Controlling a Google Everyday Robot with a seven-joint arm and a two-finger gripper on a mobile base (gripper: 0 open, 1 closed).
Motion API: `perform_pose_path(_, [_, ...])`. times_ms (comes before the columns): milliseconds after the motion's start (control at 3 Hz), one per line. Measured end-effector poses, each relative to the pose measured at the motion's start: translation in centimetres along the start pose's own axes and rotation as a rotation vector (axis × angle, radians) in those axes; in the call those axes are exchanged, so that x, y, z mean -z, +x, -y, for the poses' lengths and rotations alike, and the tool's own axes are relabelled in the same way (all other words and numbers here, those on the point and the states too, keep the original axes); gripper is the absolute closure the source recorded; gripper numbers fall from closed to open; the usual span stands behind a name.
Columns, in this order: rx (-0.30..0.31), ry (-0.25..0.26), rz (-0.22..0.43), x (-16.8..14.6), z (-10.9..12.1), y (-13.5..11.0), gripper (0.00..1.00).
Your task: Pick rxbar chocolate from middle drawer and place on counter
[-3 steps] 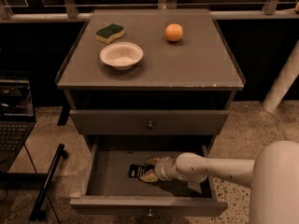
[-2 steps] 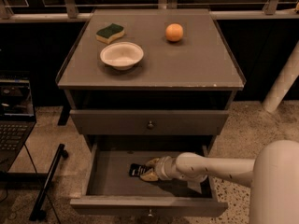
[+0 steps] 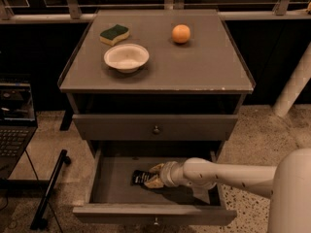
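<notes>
Middle drawer (image 3: 112,183) holds gripper (image 3: 153,175), fingers (image 3: 156,168) at the end of rxbar chocolate (image 3: 141,177).

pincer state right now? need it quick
Pincer: down in the open middle drawer, at the right end of the rxbar chocolate; open or closed cannot be told.

the counter (image 3: 194,67) and the middle drawer (image 3: 150,214) look like smooth, matt grey painted board, and the closed drawer front above carries a small shiny metal knob (image 3: 156,129). the gripper (image 3: 154,174), down in the open drawer at the rxbar chocolate (image 3: 141,177), ends a smooth white plastic-looking arm (image 3: 228,174); the bar's black wrapper looks slightly glossy. the bowl (image 3: 126,57) is matt white, the sponge (image 3: 114,34) coarse, the floor (image 3: 262,130) speckled stone.
</notes>
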State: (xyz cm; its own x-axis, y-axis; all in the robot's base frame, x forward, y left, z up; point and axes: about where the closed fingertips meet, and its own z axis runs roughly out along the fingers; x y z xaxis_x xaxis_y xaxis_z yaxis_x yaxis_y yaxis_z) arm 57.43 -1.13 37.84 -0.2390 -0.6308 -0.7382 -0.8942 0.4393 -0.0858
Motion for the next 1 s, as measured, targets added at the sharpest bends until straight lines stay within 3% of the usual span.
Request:
perform_pose_path(333, [0.013, -0.023, 0.009, 0.5, -0.4, -0.7, 1.0])
perform_pose_path(667, [0.072, -0.025, 0.05, 4.1, -1.8, -3.0, 1.0])
perform_pose_path(1000, [0.123, 0.025, 0.064, 10.1, -3.0, -4.8, 1.0])
